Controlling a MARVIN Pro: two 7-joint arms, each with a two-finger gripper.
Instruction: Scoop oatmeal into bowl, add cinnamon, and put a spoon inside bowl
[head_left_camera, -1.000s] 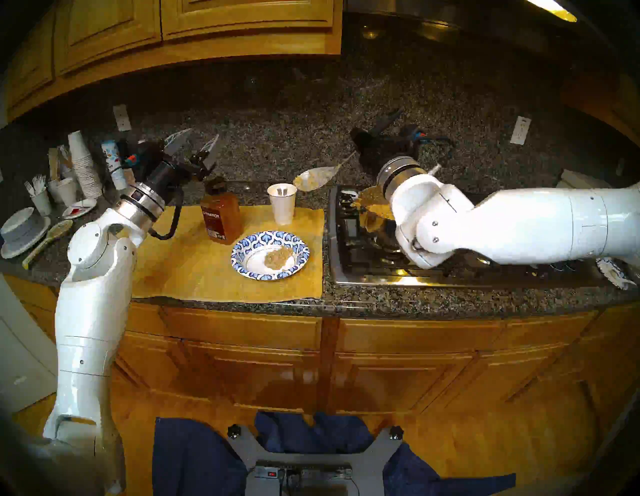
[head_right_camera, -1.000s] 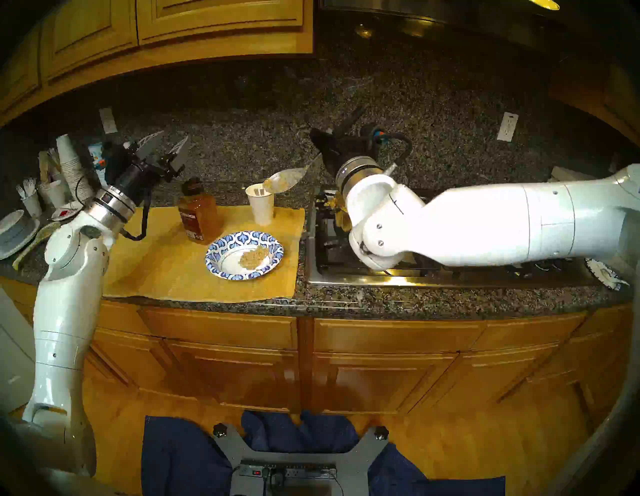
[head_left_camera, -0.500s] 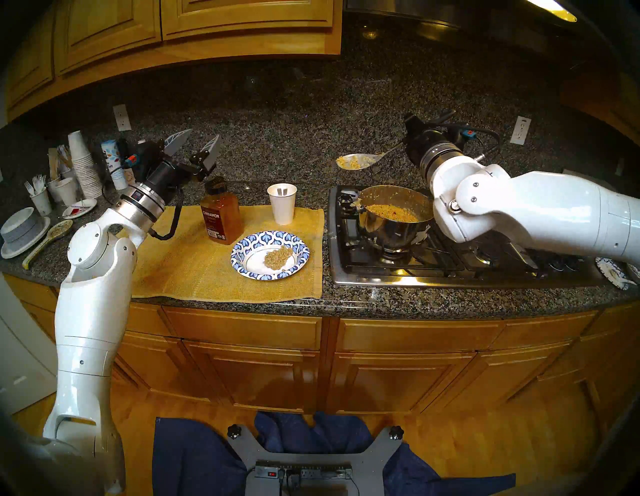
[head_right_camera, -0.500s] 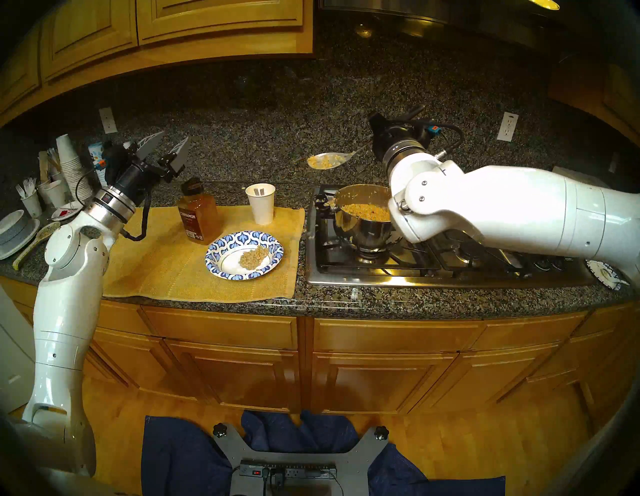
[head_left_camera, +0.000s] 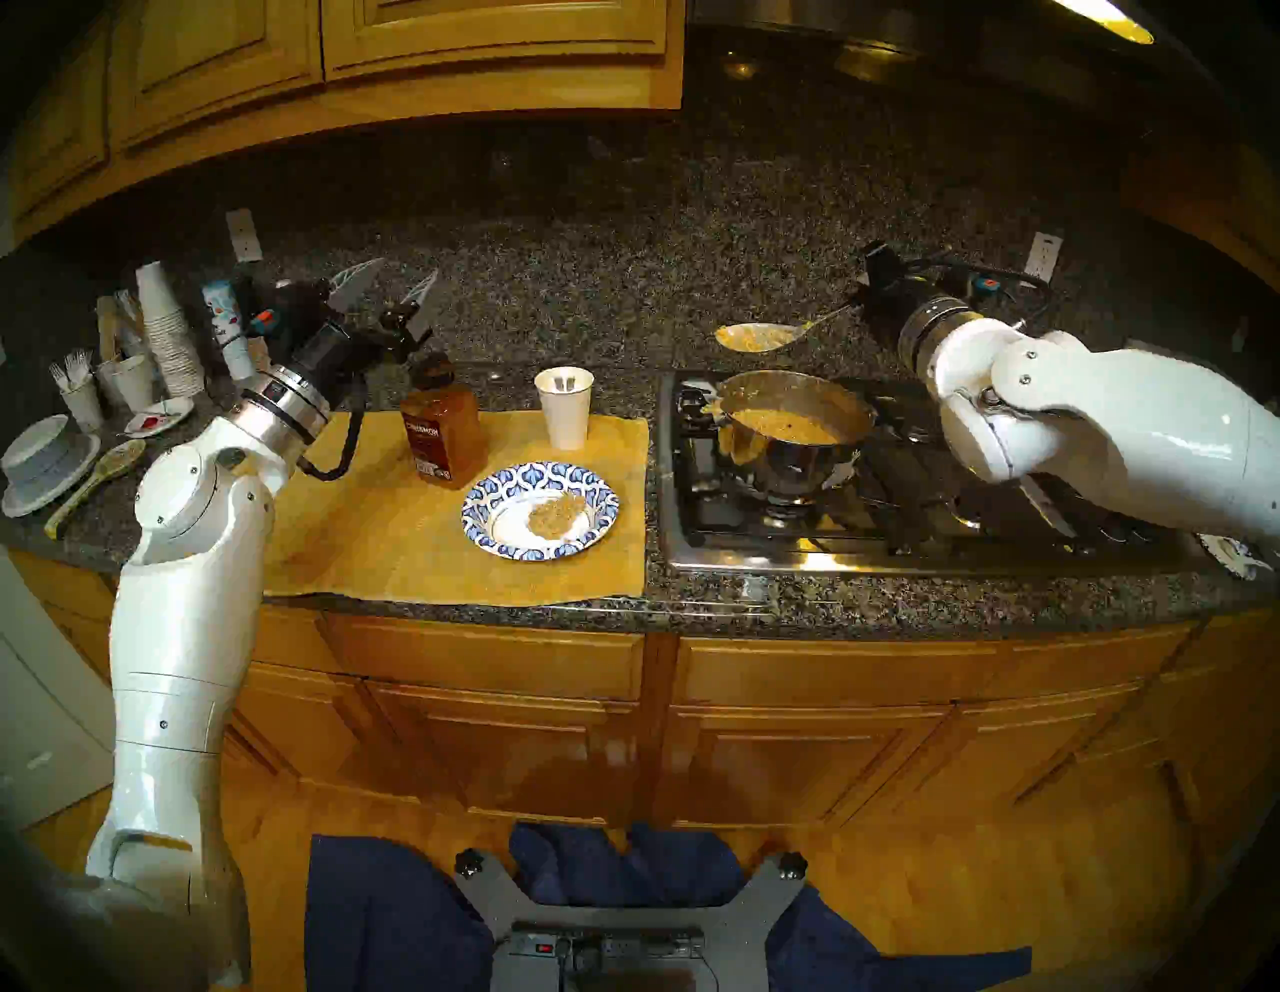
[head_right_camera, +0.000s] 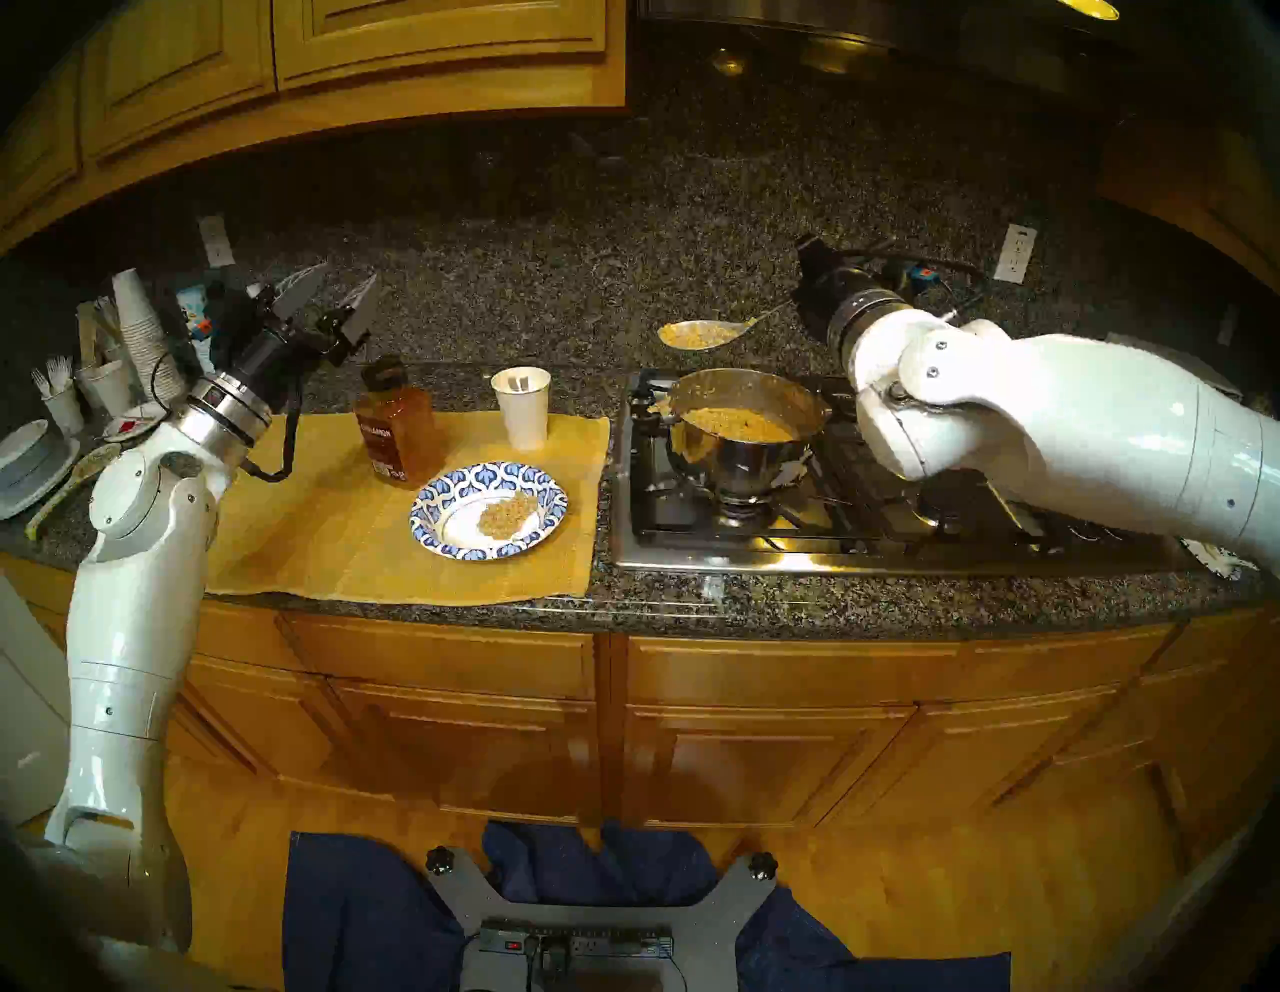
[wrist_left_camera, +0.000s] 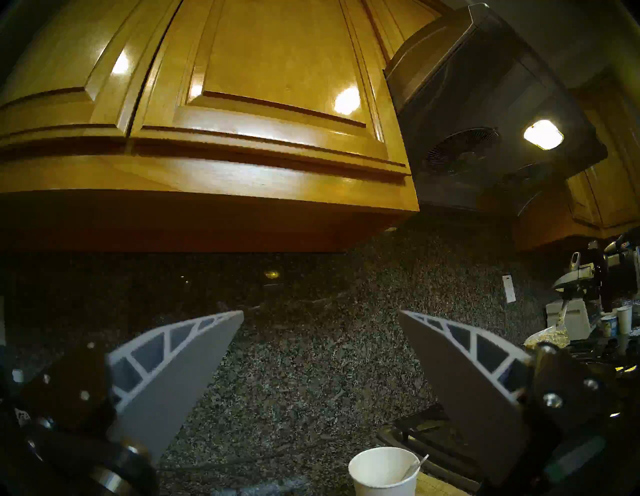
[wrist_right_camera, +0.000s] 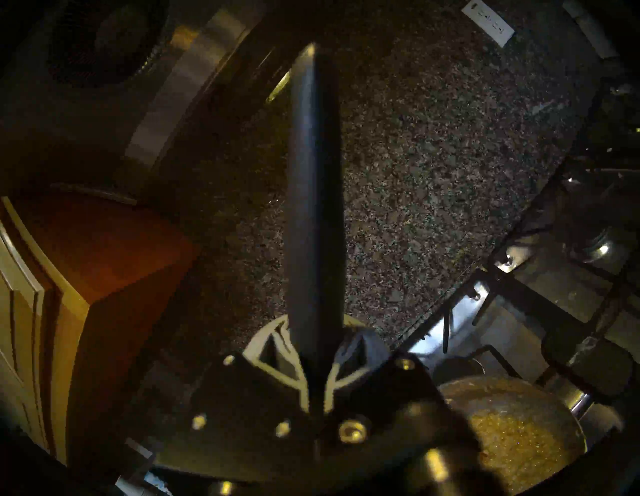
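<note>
Steel pot (head_left_camera: 793, 443) on stovetop (head_left_camera: 900, 512); paper cup (head_left_camera: 564, 405) on yellow mat (head_left_camera: 388, 526).

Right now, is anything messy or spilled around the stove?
Yes. Oatmeal is smeared down the left outside of the steel pot, and pale bits lie on the stovetop by its left rim. In the blue-patterned bowl the oatmeal sits off-centre, toward the right.

bowl (head_left_camera: 540, 510) on mat (head_left_camera: 388, 526), cinnamon (head_left_camera: 440, 429) behind-left, pot (head_left_camera: 793, 433) right on stove (head_left_camera: 900, 540)
</note>
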